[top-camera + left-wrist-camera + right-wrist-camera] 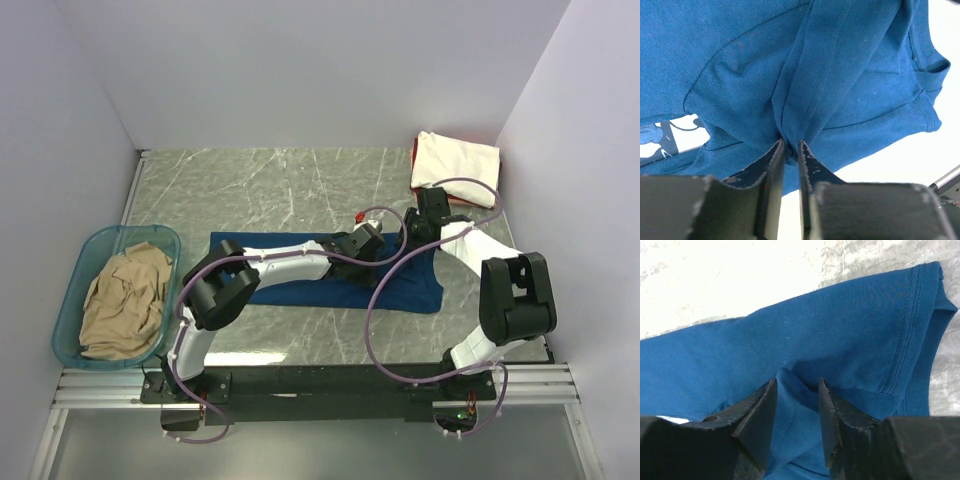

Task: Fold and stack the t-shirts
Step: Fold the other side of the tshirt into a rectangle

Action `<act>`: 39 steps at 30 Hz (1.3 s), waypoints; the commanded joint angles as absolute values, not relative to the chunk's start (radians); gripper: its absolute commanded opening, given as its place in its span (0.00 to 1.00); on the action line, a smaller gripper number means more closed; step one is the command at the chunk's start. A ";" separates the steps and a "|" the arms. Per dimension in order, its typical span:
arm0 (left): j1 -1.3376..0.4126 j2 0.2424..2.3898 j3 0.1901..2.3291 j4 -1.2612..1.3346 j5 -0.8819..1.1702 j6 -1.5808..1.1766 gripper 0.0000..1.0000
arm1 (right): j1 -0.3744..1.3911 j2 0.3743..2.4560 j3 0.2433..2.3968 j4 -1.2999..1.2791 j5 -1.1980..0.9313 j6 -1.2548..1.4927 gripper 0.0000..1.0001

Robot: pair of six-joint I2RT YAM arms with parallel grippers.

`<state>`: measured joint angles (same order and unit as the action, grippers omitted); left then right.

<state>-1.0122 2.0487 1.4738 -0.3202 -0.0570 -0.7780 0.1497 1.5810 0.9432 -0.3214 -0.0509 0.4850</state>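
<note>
The navy blue t-shirt (pixel 410 285) lies spread across the middle of the table. My left gripper (pixel 367 240) is shut on a bunched fold of it, shown in the left wrist view (pixel 791 146); part of its pale print (pixel 670 136) shows at the left. My right gripper (pixel 425 225) sits on the shirt's right part. In the right wrist view its fingers are apart (pixel 797 385) with a raised ridge of blue cloth (pixel 790 405) between them. A folded cream t-shirt (pixel 455 168) lies at the back right on a red one (pixel 416 158).
A translucent teal tub (pixel 100 236) at the left holds a crumpled tan t-shirt (pixel 125 300). White walls close in the table at the left, back and right. Both arms' cables loop over the blue shirt.
</note>
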 commanded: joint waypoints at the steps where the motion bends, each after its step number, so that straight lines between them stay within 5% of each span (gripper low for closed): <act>1: -1.019 2.034 1.508 -0.321 -0.078 -0.785 0.20 | 0.149 1.595 0.968 -0.293 -0.057 0.465 0.45; 16: -1.009 1.962 1.462 -0.333 -0.118 -0.792 0.06 | 0.150 1.487 0.908 -0.316 -0.067 0.471 0.03; 39: -0.928 1.842 1.390 -0.400 -0.097 -0.739 0.04 | 0.150 1.034 0.615 -0.356 -0.159 0.584 0.00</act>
